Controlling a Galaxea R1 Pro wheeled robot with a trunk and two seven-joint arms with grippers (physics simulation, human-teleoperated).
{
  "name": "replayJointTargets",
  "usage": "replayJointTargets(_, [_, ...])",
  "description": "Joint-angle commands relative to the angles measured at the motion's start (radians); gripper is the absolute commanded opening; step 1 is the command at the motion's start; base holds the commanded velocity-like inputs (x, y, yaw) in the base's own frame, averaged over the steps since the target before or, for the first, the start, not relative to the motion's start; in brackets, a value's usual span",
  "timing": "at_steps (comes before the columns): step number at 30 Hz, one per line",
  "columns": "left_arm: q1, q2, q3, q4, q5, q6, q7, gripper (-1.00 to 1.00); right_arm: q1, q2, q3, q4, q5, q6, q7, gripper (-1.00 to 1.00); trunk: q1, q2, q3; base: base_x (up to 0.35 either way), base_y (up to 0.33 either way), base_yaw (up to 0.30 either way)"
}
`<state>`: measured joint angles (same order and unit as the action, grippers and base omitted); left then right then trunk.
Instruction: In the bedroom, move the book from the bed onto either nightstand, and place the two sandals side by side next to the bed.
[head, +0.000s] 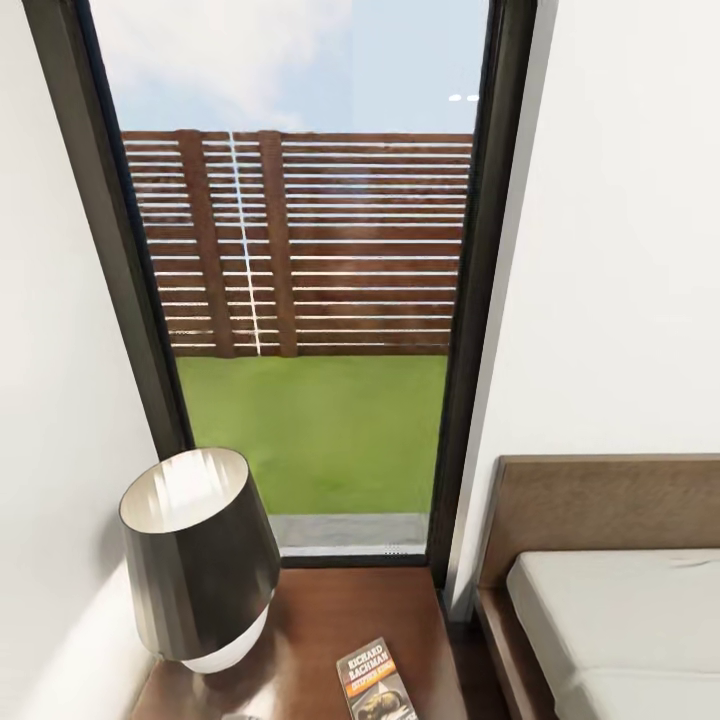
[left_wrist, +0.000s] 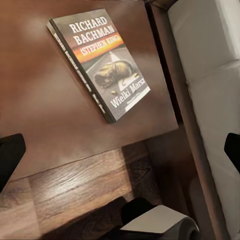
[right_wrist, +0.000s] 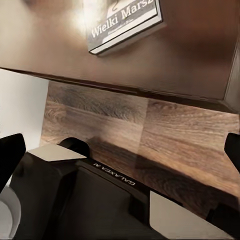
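The book (left_wrist: 99, 62) lies flat on the nightstand (left_wrist: 40, 110), apart from both end effectors (spread, empty).

Head view: book (head: 376, 684) cut off by the bottom edge, lower cover out of frame; small print under the orange band too small to read. Nightstand (head: 330, 620) front edge and left corner cut off at the bottom. Lamp (head: 200, 560) base mostly hidden behind its dark shade. Bed (head: 620, 620) runs off the right and bottom edges; headboard (head: 600, 500) cut at the right.

Right wrist view: book (right_wrist: 125, 22) top part cut off, only "Wielki Marsz" readable.

Left wrist view: left gripper fingertips (left_wrist: 9, 157) just dark slivers at the edges, bed mattress (left_wrist: 210, 75) cropped at the side. Tiny text at the book's (left_wrist: 100, 65) lower cover illegible.
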<state>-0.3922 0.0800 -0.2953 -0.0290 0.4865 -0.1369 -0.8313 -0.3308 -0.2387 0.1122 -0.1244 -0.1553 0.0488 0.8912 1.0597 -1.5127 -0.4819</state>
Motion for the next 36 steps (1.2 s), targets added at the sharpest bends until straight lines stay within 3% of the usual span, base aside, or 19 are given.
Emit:
replayJointTargets(1, [0.001,0.0,-0.008,0.002,0.006,-0.009,-0.001,1.0,-0.001,-0.001,0.007,0.006,-0.011,0.005,0.002,1.0,-0.004,0.007,0.002,0.0,0.0,0.0])
replayJointTargets(11, [0.073,0.001,-0.008,0.006,0.007,-0.025,0.007,1.0,0.0,-0.001,0.007,0.094,-0.011,0.003,-0.002,1.0,-0.042,0.077,0.034,0.0,0.0,0.0])
replayJointTargets(15, [0.11,0.001,-0.008,0.006,0.007,-0.026,0.082,1.0,0.0,-0.001,0.007,0.133,-0.012,0.003,-0.003,1.0,-0.058,0.105,0.046,0.0,0.0,0.0])
replayJointTargets(19, [0.157,0.001,-0.01,0.006,0.007,-0.025,0.115,1.0,0.0,0.0,0.007,0.189,-0.012,0.003,-0.003,1.0,-0.073,0.133,0.059,0.0,0.0,0.0])
replayJointTargets(29, [0.246,0.001,-0.057,0.006,0.01,-0.023,0.152,1.0,0.023,0.001,0.006,0.207,-0.013,0.005,-0.003,1.0,-0.111,0.203,0.09,0.0,0.0,0.0])
replayJointTargets(36, [0.265,0.001,-0.059,0.005,0.01,-0.022,0.188,1.0,0.045,0.001,0.007,0.206,-0.013,0.005,-0.003,1.0,-0.111,0.203,0.09,0.0,0.0,0.0])
